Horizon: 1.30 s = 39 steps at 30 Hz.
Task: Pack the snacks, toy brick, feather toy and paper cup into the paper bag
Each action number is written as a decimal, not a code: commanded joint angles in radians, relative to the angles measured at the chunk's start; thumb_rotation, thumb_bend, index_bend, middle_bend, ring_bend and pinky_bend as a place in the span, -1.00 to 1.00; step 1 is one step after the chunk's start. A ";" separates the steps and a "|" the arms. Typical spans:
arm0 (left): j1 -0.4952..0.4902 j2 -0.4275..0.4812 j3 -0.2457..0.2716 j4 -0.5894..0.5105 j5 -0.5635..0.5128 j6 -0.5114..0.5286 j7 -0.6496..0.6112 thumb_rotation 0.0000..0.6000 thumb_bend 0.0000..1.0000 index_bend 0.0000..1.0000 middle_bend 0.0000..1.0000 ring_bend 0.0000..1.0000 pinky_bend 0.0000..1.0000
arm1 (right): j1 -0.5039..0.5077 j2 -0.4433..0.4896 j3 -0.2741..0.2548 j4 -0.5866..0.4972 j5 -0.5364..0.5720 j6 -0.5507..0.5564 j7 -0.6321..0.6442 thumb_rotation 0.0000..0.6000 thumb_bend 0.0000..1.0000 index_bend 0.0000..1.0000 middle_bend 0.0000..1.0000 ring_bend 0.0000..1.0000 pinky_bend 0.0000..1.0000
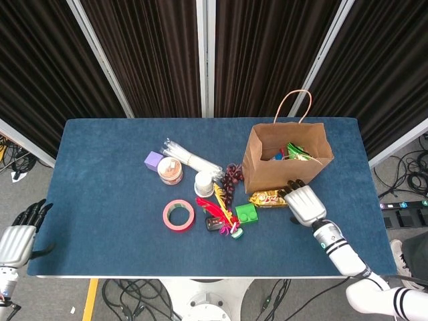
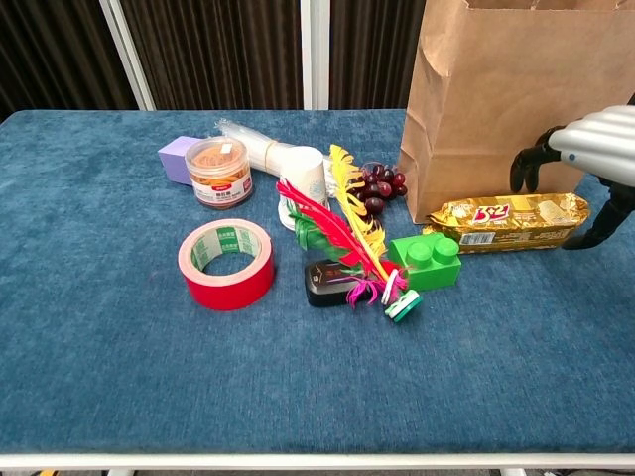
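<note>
Paper bag: your paper bag (image 1: 284,160) stands upright at the right of the table (image 1: 100,200), mouth open, with colourful packets (image 1: 294,151) showing inside it.
Snack: the gold snack packet (image 2: 508,220) lies flat on the table against the foot of the bag.
Right hand: your right hand (image 1: 304,202) hovers just over the right end of the gold packet, palm down; its fingers (image 2: 526,164) curl downward and apart, gripping nothing.
Toy brick: the green toy brick (image 2: 427,262) sits just left of the packet.
Feather toy: the red and yellow feather toy (image 2: 342,238) lies beside the brick, across a small black object (image 2: 322,281).
Paper cup: the white paper cup (image 2: 303,185) stands behind the feathers, near the dark grapes (image 2: 378,186).
Other things: red tape roll (image 2: 226,264), lidded snack jar (image 2: 218,171), purple block (image 2: 177,157).
Left hand: your left hand (image 1: 19,234) hangs off the table's left edge, fingers loosely apart and holding nothing.
</note>
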 commanded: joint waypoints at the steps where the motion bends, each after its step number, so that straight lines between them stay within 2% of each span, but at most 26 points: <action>1: 0.000 -0.003 0.002 0.005 0.000 -0.003 -0.004 1.00 -0.48 -0.79 -0.83 -0.95 -0.67 | 0.004 -0.024 -0.001 0.020 0.024 -0.013 -0.017 1.00 -1.00 -0.42 -0.38 -0.69 -0.62; 16: 0.000 -0.008 0.003 0.018 0.008 0.003 -0.017 1.00 -0.48 -0.79 -0.83 -0.95 -0.67 | -0.015 -0.086 -0.020 0.094 -0.026 0.021 0.056 1.00 -1.00 -0.49 -0.64 -0.92 -0.72; 29: -0.005 -0.008 0.003 0.012 0.012 -0.001 -0.008 1.00 -0.48 -0.78 -0.83 -0.95 -0.67 | -0.016 -0.133 -0.012 0.137 0.005 0.004 0.049 1.00 -1.00 -0.54 -0.64 -0.93 -0.72; 34: -0.006 -0.008 0.004 0.009 0.013 -0.001 -0.007 1.00 -0.48 -0.78 -0.83 -0.95 -0.67 | -0.018 -0.142 -0.006 0.138 0.007 0.010 0.057 1.00 -1.00 -0.63 -0.63 -0.93 -0.72; 39: -0.008 -0.008 0.004 0.008 0.015 -0.001 -0.006 1.00 -0.48 -0.78 -0.83 -0.95 -0.67 | -0.027 -0.137 -0.010 0.128 -0.004 0.028 0.059 1.00 -1.00 -0.71 -0.46 -0.79 -0.72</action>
